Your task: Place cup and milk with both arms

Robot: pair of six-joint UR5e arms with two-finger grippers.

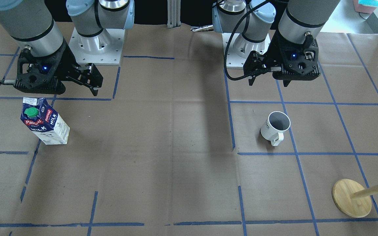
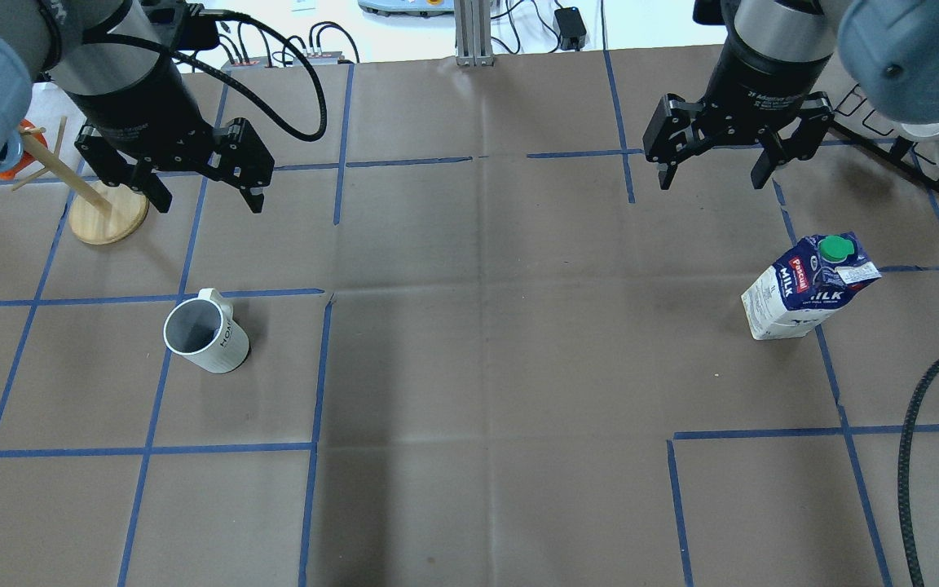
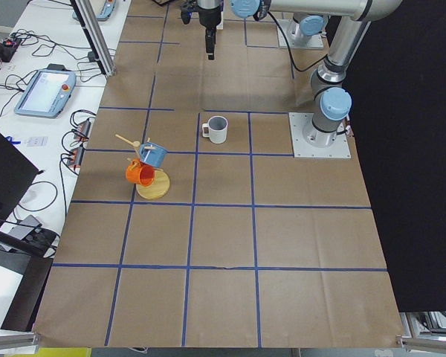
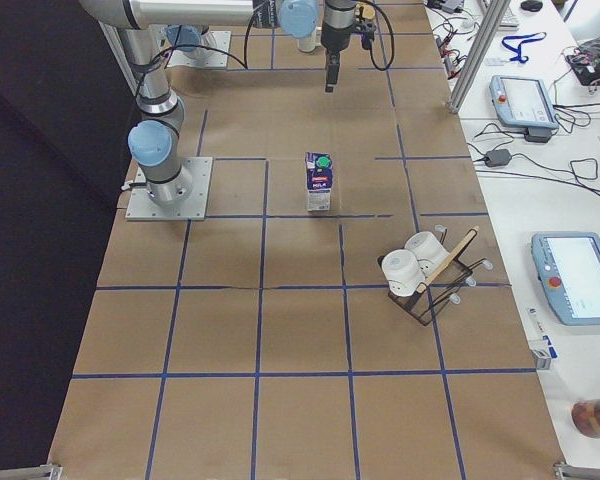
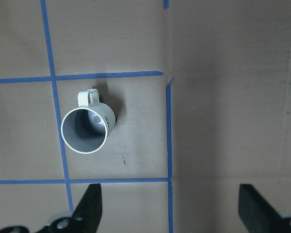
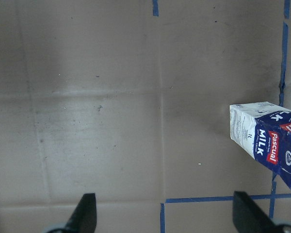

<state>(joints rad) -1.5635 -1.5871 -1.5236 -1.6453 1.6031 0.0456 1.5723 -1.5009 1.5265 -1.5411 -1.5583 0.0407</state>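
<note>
Cup (image 2: 207,336) on table (image 2: 486,342), robot's L — milk (image 2: 808,287) upright, R, well apart

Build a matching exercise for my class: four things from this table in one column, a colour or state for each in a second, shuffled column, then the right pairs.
Column A
1. cup
2. milk
3. left gripper
4. wooden stand

Column B
a. green cap on top
b. round pale base
c. white outside, grey inside
d. open, holding nothing

Pairs: 1-c, 2-a, 3-d, 4-b
</note>
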